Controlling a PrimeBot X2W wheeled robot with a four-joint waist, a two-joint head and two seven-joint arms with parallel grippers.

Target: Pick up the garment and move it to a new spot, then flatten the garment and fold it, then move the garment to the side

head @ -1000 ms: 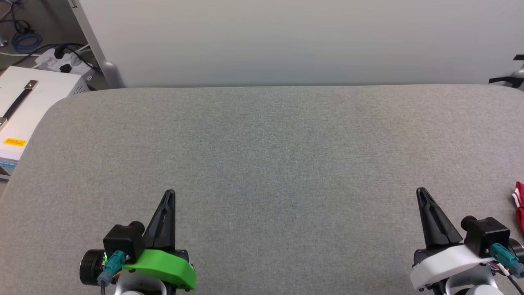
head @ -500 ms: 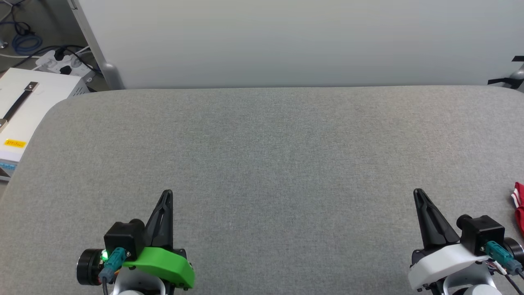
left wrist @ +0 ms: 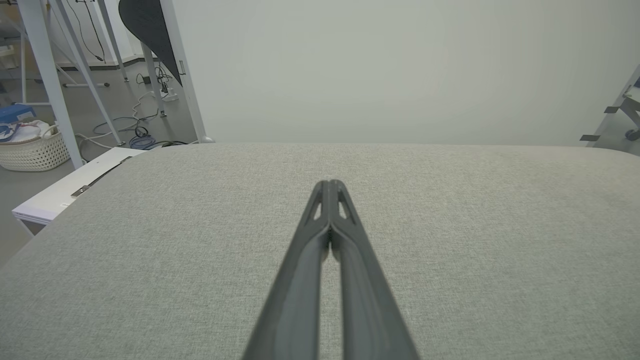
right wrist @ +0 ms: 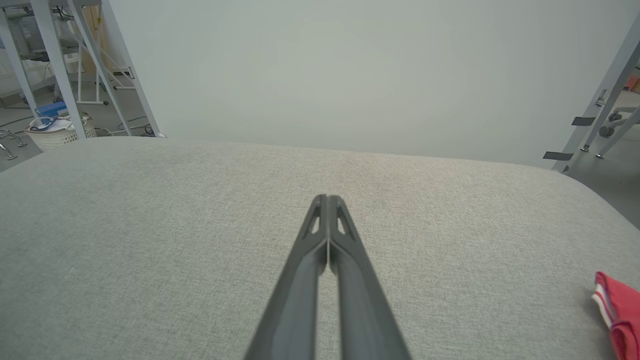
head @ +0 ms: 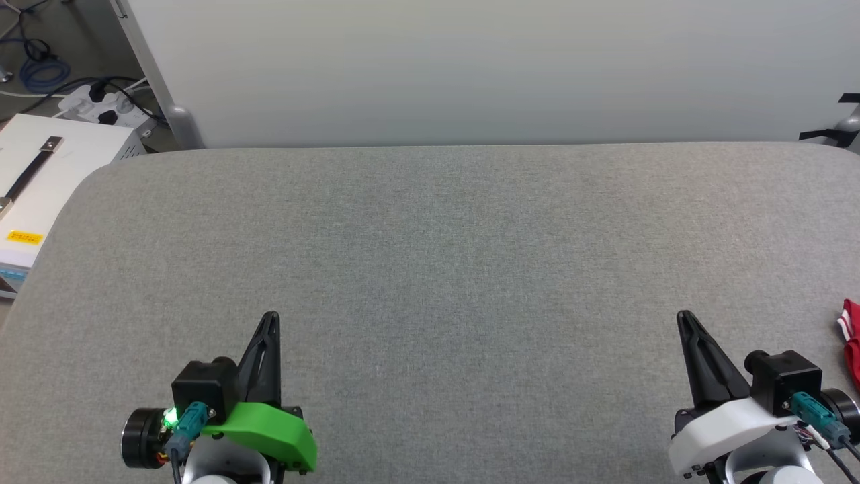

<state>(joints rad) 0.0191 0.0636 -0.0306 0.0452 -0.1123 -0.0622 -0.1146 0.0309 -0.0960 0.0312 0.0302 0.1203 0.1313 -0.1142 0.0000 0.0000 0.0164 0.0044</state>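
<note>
1. Both arms sit at the near edge of the grey worktop (head: 430, 255), fingers pointing away from the robot. The left hand (head: 270, 316), under its green housing, has its two dark fingers pressed flat together and holds nothing. The right hand (head: 684, 314), in a white housing, is closed and empty in the same way.
2. The garment (head: 851, 336) lies at the far right of the worktop, beyond the right hand and apart from it — just a sliver of red cloth with red-white striped trim crosses the head view's edge.
3. The parked pose, hands well apart from each other, fits either end of the task: the garment already set aside, or not yet fetched. The little that shows does not settle whether it is folded.
4. The right wrist view gives more of the cloth than the head view does: a bunched red edge with a white-striped band, low at its right side, lying on the worktop. The left wrist view looks along its own closed fingers over grey fabric toward the pale panel (left wrist: 400, 70) behind.
5. The wrist views confirm what the head view only suggests — fingertips meeting with no gap and nothing pinched. They also take in a white woven basket (left wrist: 31, 150) on the floor, where the head view shows a white case (head: 74, 175) with a black strap and a power strip (head: 101, 104).
</note>
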